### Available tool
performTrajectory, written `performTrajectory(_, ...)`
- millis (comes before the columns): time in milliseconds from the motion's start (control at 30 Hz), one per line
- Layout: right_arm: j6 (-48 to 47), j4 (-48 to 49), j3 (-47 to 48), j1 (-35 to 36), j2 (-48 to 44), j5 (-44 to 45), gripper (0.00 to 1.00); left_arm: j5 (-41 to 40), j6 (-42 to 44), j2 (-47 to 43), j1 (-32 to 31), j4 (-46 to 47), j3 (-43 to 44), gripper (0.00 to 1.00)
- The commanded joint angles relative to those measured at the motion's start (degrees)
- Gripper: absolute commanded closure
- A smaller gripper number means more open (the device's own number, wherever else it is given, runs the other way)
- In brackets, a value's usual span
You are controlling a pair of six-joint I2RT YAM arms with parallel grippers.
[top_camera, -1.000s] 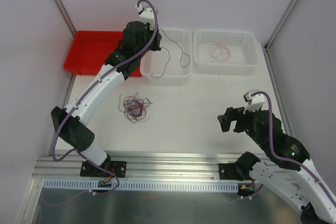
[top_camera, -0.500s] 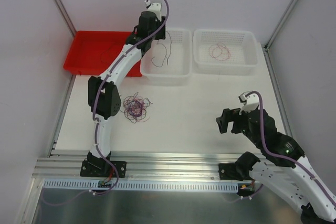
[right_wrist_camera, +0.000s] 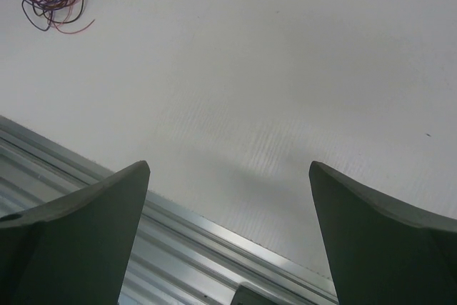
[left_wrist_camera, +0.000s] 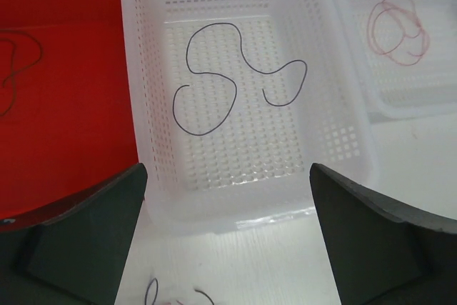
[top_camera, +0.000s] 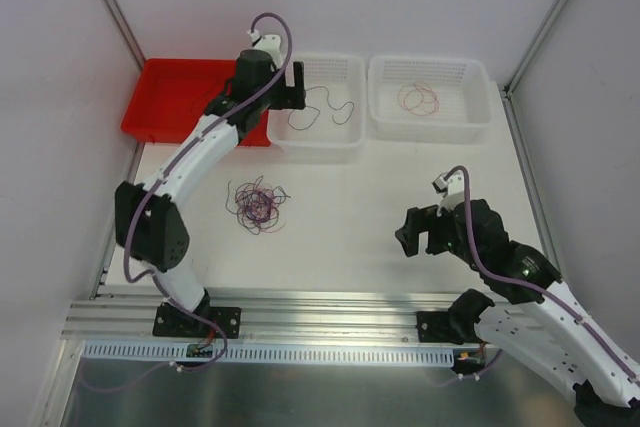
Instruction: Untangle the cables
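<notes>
One cable (left_wrist_camera: 241, 51) lies in the left basket (left_wrist_camera: 146, 69), the tangle (top_camera: 258, 203) on the table (top_camera: 360, 197).

Tangled cables (top_camera: 257, 205) on white table (top_camera: 365, 192)

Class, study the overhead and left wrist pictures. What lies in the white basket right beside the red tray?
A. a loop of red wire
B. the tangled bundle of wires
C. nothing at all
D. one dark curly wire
D: a single dark wire lies curled on the floor of that basket, while the tangle sits out on the table.
</notes>
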Motion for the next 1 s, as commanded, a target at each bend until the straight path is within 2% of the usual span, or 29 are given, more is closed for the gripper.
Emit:
performTrajectory(0,1.83,4.11,-0.05,0.19,3.57,-4.32,0.00,0.92,-6.17,-15.55,0.48,-0.60,-8.96,0.01)
performTrajectory(133,3.49,8.23,-0.66,0.98,6.83,-7.58,0.00,2.24,-10.32,-27.09,0.48,-4.56,-23.97,0.01)
performTrajectory(300,5.69,12.10,-1.45,3.35,9.29,-6.27,0.00,1.98,-17.86,-41.93,0.48,-7.11,-39.02,0.02)
performTrajectory(433,8.85,18.33,-4.35,6.15,11.05,-6.53,0.00,3.03,-21.75,-48.47,0.48,-7.12,-51.84,0.04)
performTrajectory(500,10.96,20.54,-6.36,7.47,12.46,-7.06,0.00,2.51,-23.15,-50.05,0.48,-7.12,-54.85,0.05)
performTrajectory(600,13.76,25.02,-8.83,10.11,13.77,-6.10,0.00,-1.95,-24.56,-50.76,0.48,-7.03,-59.16,0.06)
performTrajectory(733,16.06,28.36,-10.15,13.80,15.62,-4.07,0.01,-9.07,-25.09,-49.45,0.48,-6.07,-60.14,0.08)
performTrajectory(967,17.38,30.21,-10.24,18.29,19.22,0.58,0.01,-7.61,-22.63,-37.15,0.48,0.17,-56.10,0.14)
